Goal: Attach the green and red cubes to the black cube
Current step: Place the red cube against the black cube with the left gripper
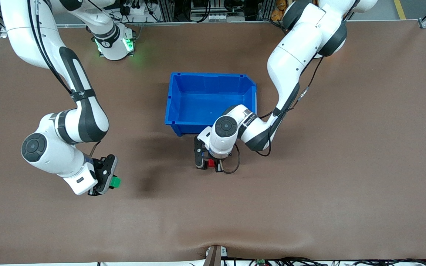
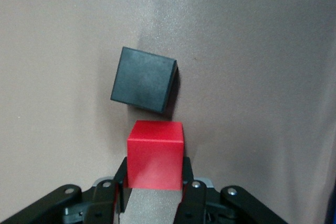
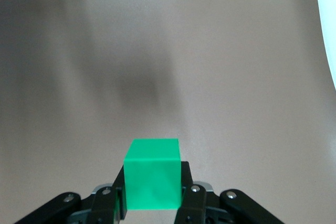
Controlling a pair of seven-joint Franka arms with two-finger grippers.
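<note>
No text, label or number is legible on anything here.

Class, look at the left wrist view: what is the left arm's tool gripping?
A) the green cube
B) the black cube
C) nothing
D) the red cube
D: the left tool is shut on the red cube, while the black cube lies loose on the table.
</note>
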